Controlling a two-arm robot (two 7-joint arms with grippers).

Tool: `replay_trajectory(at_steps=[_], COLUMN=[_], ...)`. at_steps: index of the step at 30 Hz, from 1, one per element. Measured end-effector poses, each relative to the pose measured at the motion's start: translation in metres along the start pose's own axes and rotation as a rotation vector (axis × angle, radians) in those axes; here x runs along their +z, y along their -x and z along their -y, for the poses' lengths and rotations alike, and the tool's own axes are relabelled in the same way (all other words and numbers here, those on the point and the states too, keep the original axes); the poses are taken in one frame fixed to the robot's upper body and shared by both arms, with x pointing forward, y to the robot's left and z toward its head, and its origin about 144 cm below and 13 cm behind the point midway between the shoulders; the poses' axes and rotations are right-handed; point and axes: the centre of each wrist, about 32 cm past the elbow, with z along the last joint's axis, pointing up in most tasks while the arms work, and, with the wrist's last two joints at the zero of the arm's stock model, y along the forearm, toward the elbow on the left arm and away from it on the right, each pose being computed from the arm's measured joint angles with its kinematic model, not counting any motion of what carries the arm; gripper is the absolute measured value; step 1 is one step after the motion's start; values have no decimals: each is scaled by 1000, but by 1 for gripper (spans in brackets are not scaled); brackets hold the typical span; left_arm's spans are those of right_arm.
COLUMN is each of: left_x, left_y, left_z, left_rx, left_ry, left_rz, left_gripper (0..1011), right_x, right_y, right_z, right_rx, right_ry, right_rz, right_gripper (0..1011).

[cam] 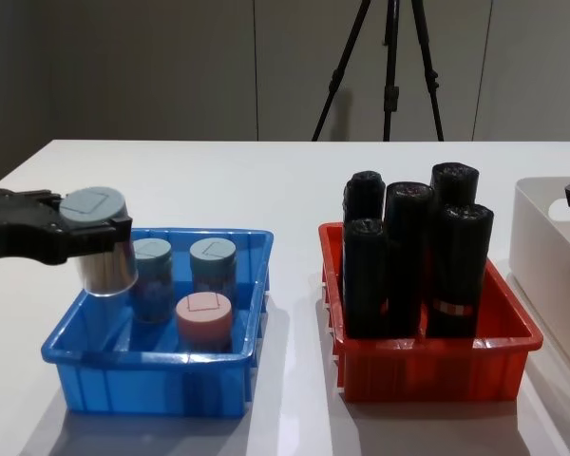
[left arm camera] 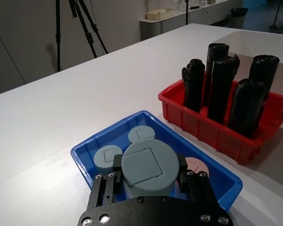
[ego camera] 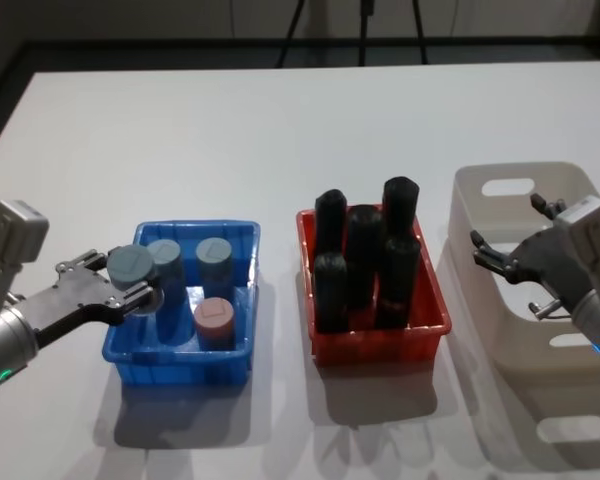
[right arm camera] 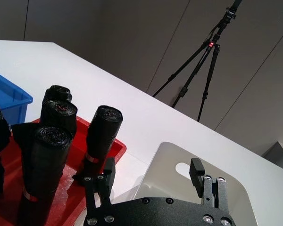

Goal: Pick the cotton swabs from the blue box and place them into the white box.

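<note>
Cotton swabs (ego camera: 213,320): four tubs; black rolls (ego camera: 363,250): five.

- No word, brand, number or sign can be read anywhere.
- The lid of the cotton swab tub (left arm camera: 149,165) raised above the blue box (left arm camera: 106,134) bears a plain square outline without letters.
- The black rolls (cam: 408,256), right of the blue box, carry bands whose print is too small to tell.

Grey wall (cam: 123,66), tripod (cam: 391,76) (blk)

Even overhead light, soft shadows
</note>
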Motion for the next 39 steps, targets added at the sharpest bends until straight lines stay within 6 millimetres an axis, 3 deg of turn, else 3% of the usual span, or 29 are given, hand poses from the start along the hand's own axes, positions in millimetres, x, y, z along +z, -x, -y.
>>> replay_trajectory(at_steps=[24, 39], left_x=[2, 5], left_y=[-4, 4], left_z=[-30, -23], left_rx=[-93, -207], left_ry=[85, 119], left_rz=[-9, 7], left_gripper=[649, 649], right_x=[0, 0], right_y=[0, 0], right_z=[0, 0], right_rx=[0, 0], right_ry=[0, 0], right_rz=[0, 0], right_gripper=[1001, 1001])
